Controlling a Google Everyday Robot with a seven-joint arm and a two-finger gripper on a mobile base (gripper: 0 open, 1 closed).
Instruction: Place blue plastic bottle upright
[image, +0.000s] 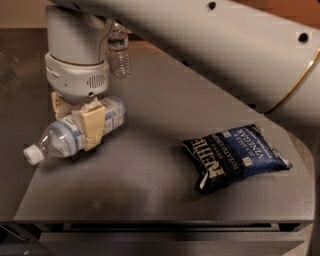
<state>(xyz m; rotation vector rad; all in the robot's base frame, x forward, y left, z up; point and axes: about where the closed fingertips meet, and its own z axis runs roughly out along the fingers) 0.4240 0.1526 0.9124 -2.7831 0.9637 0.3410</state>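
Dark grey tabletop is filling most of the view, with a brown wall showing faintly behind it, and the robot's big pale arm is sweeping across the top from the right before turning down at the left into a round wrist. On the right half of the table a navy chip bag is lying flat, well apart from the work. At the left, the blue plastic bottle is lying close to horizontal under the wrist, its base pointing right and back, its neck dipping toward the near left edge. The gripper is clamping this bottle around its labelled middle, one of its tan pads pressing against the near side and the other showing behind. The bottle is hanging clear of the table; a shadow is sitting beneath it. A smaller bottle is standing upright at the back, near the wrist but clear of the grasp. The white cap is marking the low left end. By my reading the grasp is made and the turning step is in hand, with uprighting not yet done: the next move is calling for a wrist roll that swings the cap up and the base down, then a level lowering onto bare table before the pads let go.
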